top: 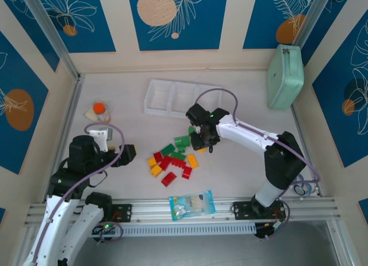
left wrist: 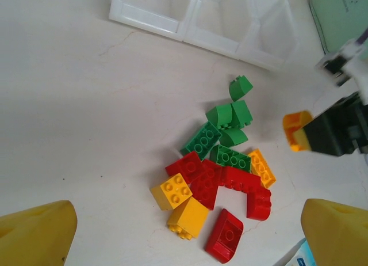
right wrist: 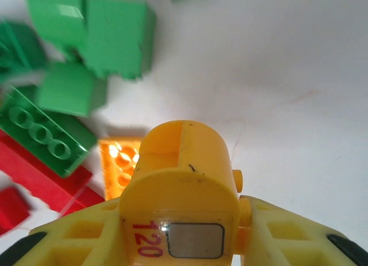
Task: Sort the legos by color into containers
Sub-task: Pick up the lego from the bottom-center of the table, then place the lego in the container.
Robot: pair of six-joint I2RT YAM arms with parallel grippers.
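- The right hand (top: 202, 140) pinches a yellow-orange plastic brick (left wrist: 296, 129) by its end; this shallow grip may drop it short of the white plastic tray (top: 148, 105).
- The left hand (top: 127, 154) stands spread.

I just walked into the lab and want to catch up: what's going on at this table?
The right gripper is at the far edge of a pile of red, green and yellow-orange legos and appears to hold an orange brick between its fingers. The left gripper hangs open beside the pile, holding nothing. The white three-compartment tray beyond the pile looks empty, so no sorted bricks are in it yet.
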